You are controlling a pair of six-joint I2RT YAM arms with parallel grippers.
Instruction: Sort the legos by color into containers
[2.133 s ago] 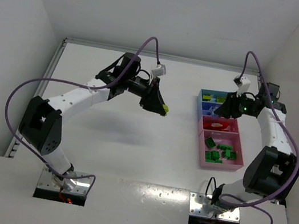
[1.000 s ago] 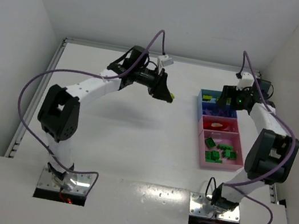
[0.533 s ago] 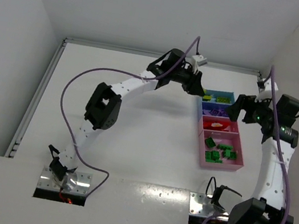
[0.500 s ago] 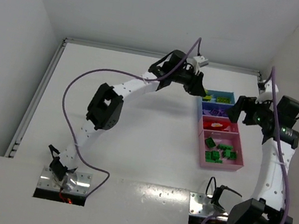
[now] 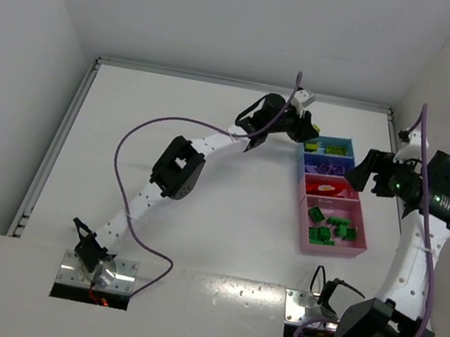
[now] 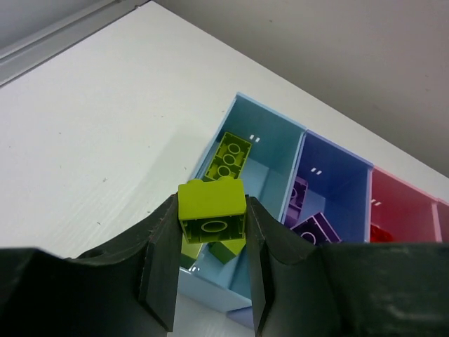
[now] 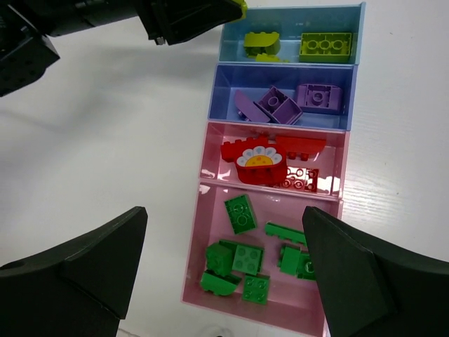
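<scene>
My left hand (image 5: 307, 129) is clamped on a yellow-green lego (image 6: 210, 200), one finger against each side of it. Just beneath that hand sits the light-blue tray (image 7: 231, 43), with other yellow-green legos (image 7: 325, 45) lying in it. The held piece hangs above the tray's edge and touches nothing below.

My right hand (image 7: 224, 232) has its fingers spread wide with nothing between them. It hovers well above the row of containers. Looking down from it, the light-blue tray is farthest out. Then come a darker blue tray (image 7: 219, 91) of purple legos (image 7: 319, 95), a small pink tray (image 7: 212, 151) of red ones (image 7: 256, 160), and, directly under the hand, a larger pink tray (image 7: 200, 242) of green ones (image 7: 242, 256).

The tabletop (image 5: 233, 222) is plain white. A metal rail (image 5: 61, 131) runs along its left side. Bare white walls (image 5: 233, 22) close it in on the left, the back and the right.
</scene>
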